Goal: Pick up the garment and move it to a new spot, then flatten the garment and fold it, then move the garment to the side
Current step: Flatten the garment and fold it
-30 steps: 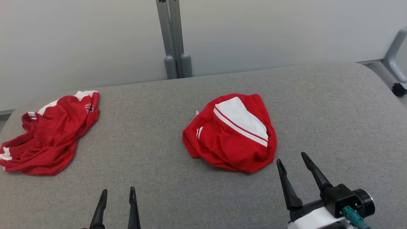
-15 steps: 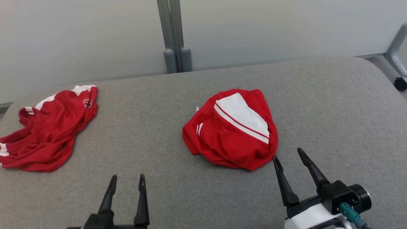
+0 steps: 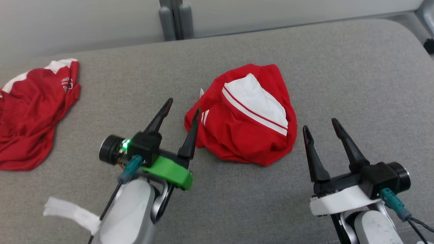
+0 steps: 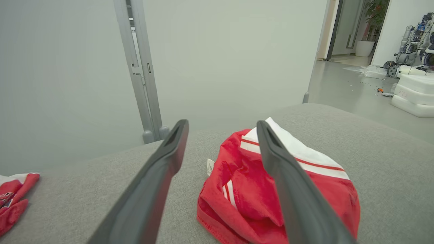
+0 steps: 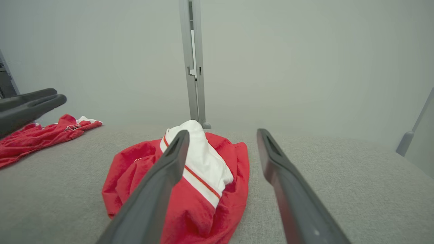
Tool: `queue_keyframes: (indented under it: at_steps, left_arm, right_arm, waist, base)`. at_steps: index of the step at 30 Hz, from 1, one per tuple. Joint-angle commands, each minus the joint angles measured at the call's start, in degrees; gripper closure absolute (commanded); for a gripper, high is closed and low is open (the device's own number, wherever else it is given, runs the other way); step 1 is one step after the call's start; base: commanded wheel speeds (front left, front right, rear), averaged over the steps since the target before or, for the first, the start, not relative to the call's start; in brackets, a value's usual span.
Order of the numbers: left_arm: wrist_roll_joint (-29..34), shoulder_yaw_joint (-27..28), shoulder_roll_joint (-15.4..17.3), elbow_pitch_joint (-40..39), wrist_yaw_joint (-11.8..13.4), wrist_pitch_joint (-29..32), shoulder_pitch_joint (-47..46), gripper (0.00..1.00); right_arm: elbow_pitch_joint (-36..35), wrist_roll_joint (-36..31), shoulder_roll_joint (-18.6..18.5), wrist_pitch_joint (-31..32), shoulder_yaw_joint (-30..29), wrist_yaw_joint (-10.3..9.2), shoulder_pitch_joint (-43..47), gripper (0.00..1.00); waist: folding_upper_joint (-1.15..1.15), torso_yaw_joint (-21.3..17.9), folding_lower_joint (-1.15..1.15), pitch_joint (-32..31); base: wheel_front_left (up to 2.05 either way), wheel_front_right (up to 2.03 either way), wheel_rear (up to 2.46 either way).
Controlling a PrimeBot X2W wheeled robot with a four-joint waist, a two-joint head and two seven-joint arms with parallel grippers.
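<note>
Both arms have been advanced, so that the left gripper [image 3: 183, 105] and right gripper [image 3: 320, 124], each spread wide and empty, are now set either side of the crumpled garment [image 3: 244, 125] at the middle of the table [image 3: 356, 67], and its pick-up is judged imminent.

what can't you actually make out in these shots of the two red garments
- Side garment: head view, left edge cuts it off; its print is too small to read.
- Centre garment: crumpled, so its own folds hide its shape and underside.
- Its white tag: left wrist view, text too small.
- Right wrist view: a finger of the right gripper covers part of the centre garment.
</note>
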Motion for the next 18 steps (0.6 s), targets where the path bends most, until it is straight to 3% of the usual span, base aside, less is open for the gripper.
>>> queue_keyframes:
  at_steps: [1, 10, 18]
  left_arm:
    - [-0.7, -1.02, 0.23, 2.55, -0.34, 0.05, -3.29, 0.0]
    - [-7.15, -9.4, 0.27, 14.71, -1.08, 3.51, -18.66, 0.0]
    - [-7.97, -13.76, 0.26, 22.57, -0.57, 8.46, -23.37, 0.0]
  right_arm:
    - [-0.67, 0.31, -0.04, -0.02, -0.44, -0.1, -1.19, 0.0]
    - [-1.71, 1.8, -0.03, -0.03, -1.43, -0.1, -4.48, 0.0]
    - [-2.31, 3.55, -0.02, -0.03, -0.58, -0.1, -5.16, 0.0]
  waist:
    - [0.0, -2.9, 0.0, 6.8]
    - [0.0, -6.59, 0.0, 13.09]
    - [0.0, -8.52, 0.0, 14.67]
  base:
    - [0.0, 0.0, 0.0]
    - [0.0, 0.0, 0.0]
    - [0.0, 0.0, 0.0]
